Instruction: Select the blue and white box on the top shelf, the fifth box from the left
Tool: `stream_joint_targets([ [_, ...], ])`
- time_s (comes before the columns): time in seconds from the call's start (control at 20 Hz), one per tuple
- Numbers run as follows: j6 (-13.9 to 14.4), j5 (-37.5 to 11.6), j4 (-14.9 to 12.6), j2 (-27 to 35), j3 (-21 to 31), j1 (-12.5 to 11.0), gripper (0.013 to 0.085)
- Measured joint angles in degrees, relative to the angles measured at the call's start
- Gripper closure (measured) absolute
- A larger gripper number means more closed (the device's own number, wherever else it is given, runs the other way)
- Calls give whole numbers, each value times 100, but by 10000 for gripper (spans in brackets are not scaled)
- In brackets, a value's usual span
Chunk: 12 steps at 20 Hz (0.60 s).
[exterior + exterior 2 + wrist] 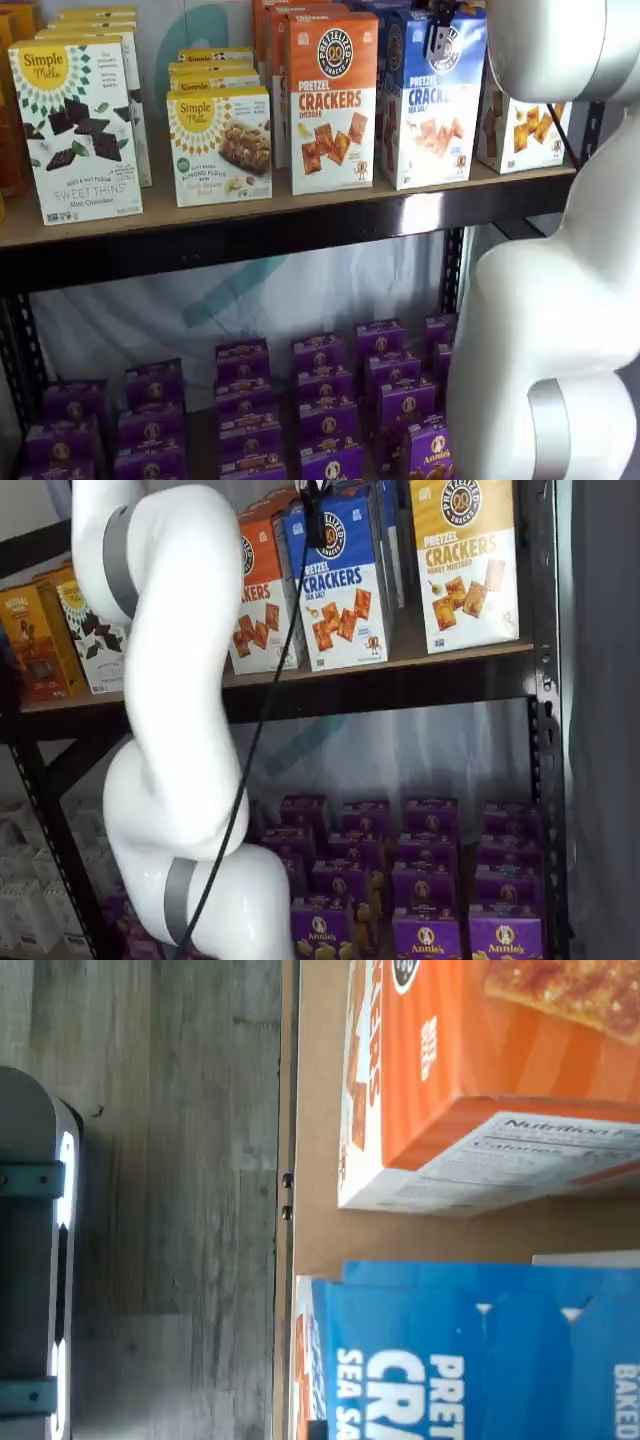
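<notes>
The blue and white box (430,110) (340,590) stands upright on the top shelf (300,225) (400,680), between an orange box and a yellow-topped one. In both shelf views, a black finger of my gripper (440,32) (315,510) hangs from the frame's top edge, lying against the upper front face of that box, with a cable beside it. Only this one finger shows, so its opening cannot be read. The wrist view looks down close on the blue box's top (470,1360) and the shelf board (320,1210).
An orange cheddar box (333,100) (480,1070) stands close on the blue box's left, a yellow-topped cracker box (465,560) on its right. Simple Mills boxes (75,130) fill the shelf's left. Purple boxes (330,400) crowd the lower shelf. My white arm (180,730) crosses the front.
</notes>
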Motion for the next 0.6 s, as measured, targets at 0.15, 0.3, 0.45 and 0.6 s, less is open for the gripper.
stream_joint_targets([
  [0.15, -1, -2, 9, -9, 3, -6, 410],
  [0.3, -1, -30, 46, -32, 25, -20, 450],
  [0.45, -1, 35, 26, -2, -36, -15, 450],
  [0.6, 0, 119, 42, 22, -104, -26, 450],
])
